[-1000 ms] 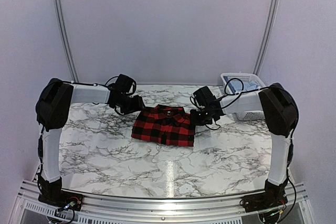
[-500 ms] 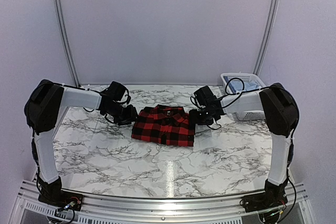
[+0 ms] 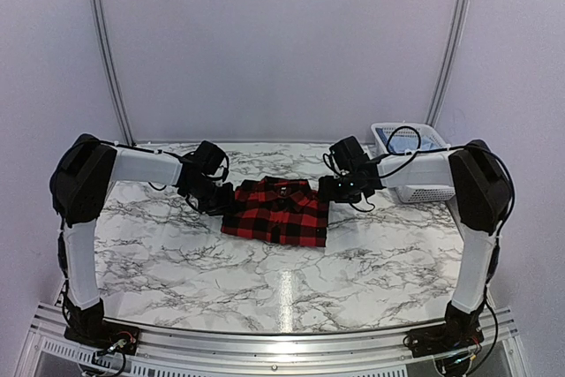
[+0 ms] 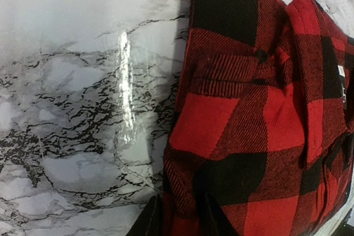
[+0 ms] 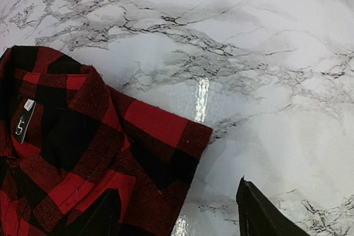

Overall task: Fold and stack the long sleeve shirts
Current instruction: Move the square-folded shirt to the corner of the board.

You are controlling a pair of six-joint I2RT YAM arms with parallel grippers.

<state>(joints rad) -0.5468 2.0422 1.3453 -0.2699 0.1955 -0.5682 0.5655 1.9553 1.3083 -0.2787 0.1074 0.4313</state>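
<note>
A red-and-black checked long sleeve shirt [image 3: 275,211] lies folded into a rectangle, collar toward the back, at mid-table. My left gripper [image 3: 222,200] is low at its left edge. In the left wrist view the two fingers stand close together with a puckered fold of the shirt's [image 4: 260,114] edge between them, and the left gripper [image 4: 181,222] is still closing on the cloth. My right gripper [image 3: 328,190] is at the shirt's back right corner [image 5: 166,131] and stands open [image 5: 180,214]. One finger is over the cloth, the other over bare marble.
A white lattice basket [image 3: 430,190] stands at the back right, behind my right arm, with something pale bluish inside that is too small to make out. The marble table [image 3: 282,280] runs toward the near edge. White walls close in on both sides.
My left gripper swung back in to the shirt's left edge and its jaws narrowed onto the cloth. My right gripper opened off the shirt's right corner and lifted slightly.
</note>
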